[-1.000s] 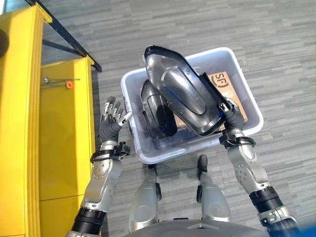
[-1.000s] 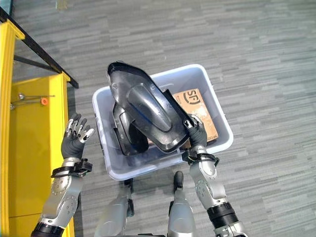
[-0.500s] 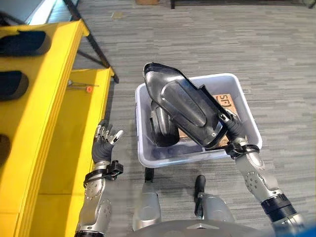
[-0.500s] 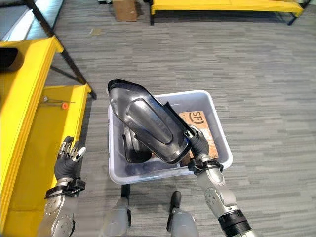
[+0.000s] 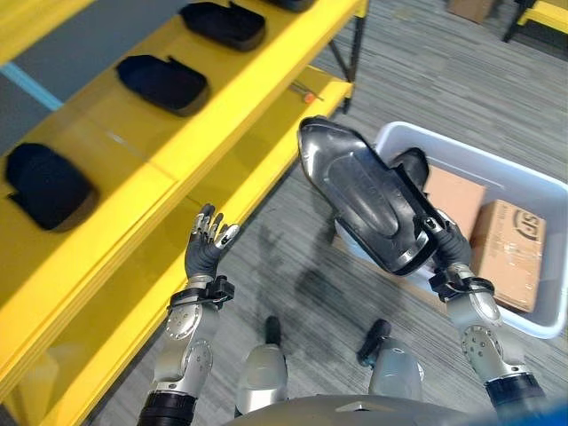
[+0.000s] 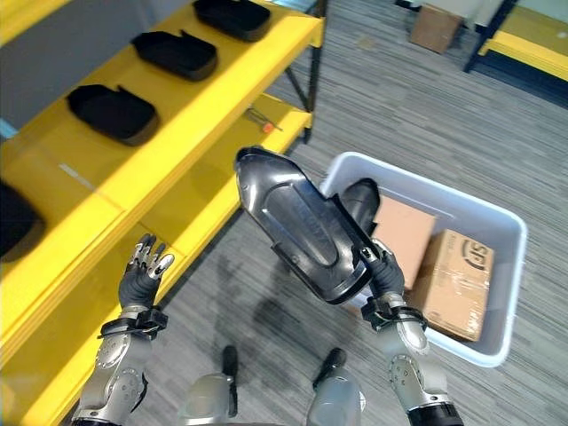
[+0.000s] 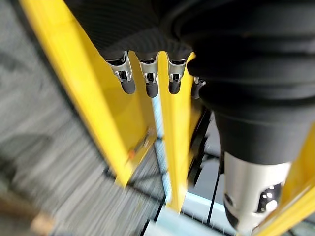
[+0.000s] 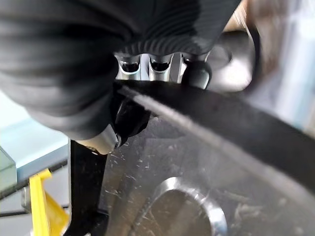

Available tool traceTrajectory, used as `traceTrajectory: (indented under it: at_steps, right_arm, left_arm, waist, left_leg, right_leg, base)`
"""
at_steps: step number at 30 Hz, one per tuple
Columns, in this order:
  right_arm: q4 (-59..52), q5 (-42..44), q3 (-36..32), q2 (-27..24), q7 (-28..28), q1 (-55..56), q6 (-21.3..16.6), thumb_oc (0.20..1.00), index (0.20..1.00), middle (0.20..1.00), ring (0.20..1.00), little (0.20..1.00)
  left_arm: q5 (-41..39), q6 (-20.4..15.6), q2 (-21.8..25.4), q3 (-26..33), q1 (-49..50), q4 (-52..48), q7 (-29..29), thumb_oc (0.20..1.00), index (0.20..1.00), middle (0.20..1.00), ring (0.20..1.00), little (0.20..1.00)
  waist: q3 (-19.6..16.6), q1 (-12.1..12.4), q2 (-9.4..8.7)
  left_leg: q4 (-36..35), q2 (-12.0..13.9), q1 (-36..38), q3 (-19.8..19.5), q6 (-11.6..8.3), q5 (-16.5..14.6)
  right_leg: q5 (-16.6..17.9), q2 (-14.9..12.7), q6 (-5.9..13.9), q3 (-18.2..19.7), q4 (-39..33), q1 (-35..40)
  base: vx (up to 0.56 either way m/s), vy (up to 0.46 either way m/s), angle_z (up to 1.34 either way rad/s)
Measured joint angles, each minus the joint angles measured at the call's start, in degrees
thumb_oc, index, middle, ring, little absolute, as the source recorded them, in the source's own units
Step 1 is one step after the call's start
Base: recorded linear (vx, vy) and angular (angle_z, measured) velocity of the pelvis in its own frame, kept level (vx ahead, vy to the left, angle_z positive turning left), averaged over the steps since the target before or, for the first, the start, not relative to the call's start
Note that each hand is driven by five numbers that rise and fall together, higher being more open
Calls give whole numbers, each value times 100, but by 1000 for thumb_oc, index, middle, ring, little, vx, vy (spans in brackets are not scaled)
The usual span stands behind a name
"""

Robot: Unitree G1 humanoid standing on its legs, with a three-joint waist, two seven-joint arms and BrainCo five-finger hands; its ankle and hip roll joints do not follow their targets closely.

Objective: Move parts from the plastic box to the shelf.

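My right hand [image 5: 448, 253] is shut on the lower edge of a large glossy black moulded part [image 5: 368, 197], held up in the air over the floor between the white plastic box [image 5: 541, 319] and the yellow shelf [image 5: 213, 115]. The right wrist view shows the fingers [image 8: 157, 66] and thumb pinching the part's rim [image 8: 206, 123]. Another black part [image 6: 359, 200] stands inside the box. My left hand [image 5: 206, 244] is raised, open and holding nothing, close to the shelf's front edge; its straight fingers [image 7: 147, 78] show against the yellow rails.
Several black parts [image 5: 164, 82] lie in a row on the upper shelf level [image 6: 115, 111]. Cardboard boxes [image 5: 510, 253] sit in the plastic box. A lower yellow shelf level [image 5: 266, 160] runs beneath, with a small tool [image 6: 262, 117] on it. Grey carpet floor [image 5: 284, 275] lies between shelf and box.
The whole view has swung towards the shelf, which now shows its upper level with parts. The held part has come out over the floor, away from the box. The left hand stays raised and open.
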Motion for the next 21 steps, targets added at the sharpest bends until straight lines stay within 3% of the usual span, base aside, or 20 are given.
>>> traceTrajectory:
  at_steps: [1,2,4,6,7,8,9,10,11,12,13,14,15,16,18,21]
  right_arm:
    - [-56,-2,-159,232,67,169,17,200,200,200,200,200]
    - [-93,-1,-338,346,59,405,14,200,200,200,200,200]
    - [-84,8,-241,378,67,506,25,200,200,200,200,200]
    - [-136,6,-181,387,121,489,29,200,200,200,200,200]
    - [-127,4,-168,370,131,490,38,200,200,200,200,200]
    - [-101,2,-136,384,131,401,50,200,200,200,200,200]
    - [-101,6,-73,400,132,436,64,200,200,200,200,200]
    - [-106,15,-6,420,177,459,71,200,200,200,200,200]
    - [-106,35,59,425,231,538,71,200,200,200,200,200]
    - [-106,62,78,420,248,607,70,200,200,200,200,200]
    - [-104,83,68,404,246,646,67,200,200,200,200,200]
    - [-98,117,50,391,243,648,65,200,200,200,200,200]
    - [-90,138,-9,386,240,654,35,200,200,200,200,200]
    - [-15,197,-78,368,233,655,19,200,200,200,200,200]
    - [83,241,-67,259,218,594,18,200,200,200,200,200]
    - [96,241,-6,121,221,571,26,200,200,200,200,200]
  left_arm:
    - [13,23,18,22,59,85,-75,1000,1000,1000,1000,1000]
    - [15,30,-6,1,67,101,-86,1000,1000,1000,1000,1000]
    - [48,-1,151,29,283,-14,-100,1000,1000,1000,1000,1000]
    - [187,3,389,75,178,-11,-108,1000,1000,1000,1000,1000]
    - [195,-3,445,70,118,-14,-108,1000,1000,1000,1000,1000]
    - [209,0,475,62,62,-4,-109,1000,1000,1000,1000,1000]
    - [253,-3,450,21,1,3,-119,1000,1000,1000,1000,1000]
    - [257,-4,404,29,-52,5,-123,1000,1000,1000,1000,1000]
    - [268,1,379,-4,-77,6,-153,1000,1000,1000,1000,1000]
    - [379,1,314,-18,-87,5,-216,1000,1000,1000,1000,1000]
    - [418,1,309,-52,-99,5,-225,1000,1000,1000,1000,1000]
    - [428,2,311,-87,-118,5,-230,1000,1000,1000,1000,1000]
    - [445,8,304,-159,-129,17,-237,1000,1000,1000,1000,1000]
    - [453,19,214,-249,-230,35,-240,1000,1000,1000,1000,1000]
    - [461,17,82,-328,-273,13,-251,1000,1000,1000,1000,1000]
    - [459,14,-63,-316,-253,-31,-247,1000,1000,1000,1000,1000]
  waist:
    - [-20,39,-21]
    - [-86,-75,-120]
    - [-256,-53,-176]
    - [-362,-228,-280]
    - [-364,-278,-277]
    - [-335,-368,-223]
    - [-328,-504,-175]
    - [-310,-590,-128]
    - [-322,-634,-155]
    - [-410,-730,-302]
    - [-450,-760,-363]
    - [-495,-838,-456]
    - [-493,-897,-528]
    - [-500,-970,-551]
    - [-400,-976,-369]
    - [-390,-951,-256]
  left_leg:
    - [158,-192,-101,-112,160,-97]
    - [238,-398,-177,-186,332,-130]
    - [241,-606,-321,-221,432,-100]
    - [197,-752,-552,-348,570,-25]
    - [117,-817,-577,-469,698,115]
    - [-7,-784,-533,-584,799,236]
    - [-199,-698,-418,-773,810,353]
    - [-427,-563,-256,-871,828,469]
    - [-679,-464,-41,-868,788,569]
    - [-833,-474,83,-858,763,601]
    - [-883,-517,95,-895,756,598]
    - [-900,-591,59,-947,720,603]
    - [-920,-705,58,-1129,694,580]
    - [-937,-727,77,-1235,619,612]
    - [-970,-645,99,-1353,523,584]
    - [-1035,-543,269,-1456,433,530]
  right_leg:
    - [125,-161,122,-298,-220,280]
    - [210,-347,257,-471,-347,460]
    - [211,-376,252,-12,-409,340]
    - [301,-313,100,870,-259,75]
    - [458,-206,-40,1542,-49,-154]
    - [478,16,-22,2455,330,-427]
    - [33,501,176,3178,613,-523]
    - [-350,1108,148,3535,698,-541]
    - [-543,1671,48,3544,665,-621]
    - [-575,2209,-33,3383,518,-828]
    - [-485,2371,-103,3211,207,-905]
    - [-295,2475,-155,3119,-237,-917]
    - [116,2468,-235,3138,-583,-882]
    - [359,2468,-440,3137,-805,-710]
    - [440,2522,-529,2991,-1148,-475]
    - [538,2612,-668,2846,-1527,-117]
  base:
    - [26,251,93]
    - [-6,156,89]
    - [51,198,50]
    - [111,263,67]
    - [129,253,52]
    - [126,208,40]
    - [112,143,46]
    - [90,89,42]
    - [78,33,29]
    - [60,4,17]
    - [56,-9,26]
    - [33,-1,37]
    - [41,-1,59]
    - [49,-5,62]
    - [66,-38,40]
    - [70,-45,17]
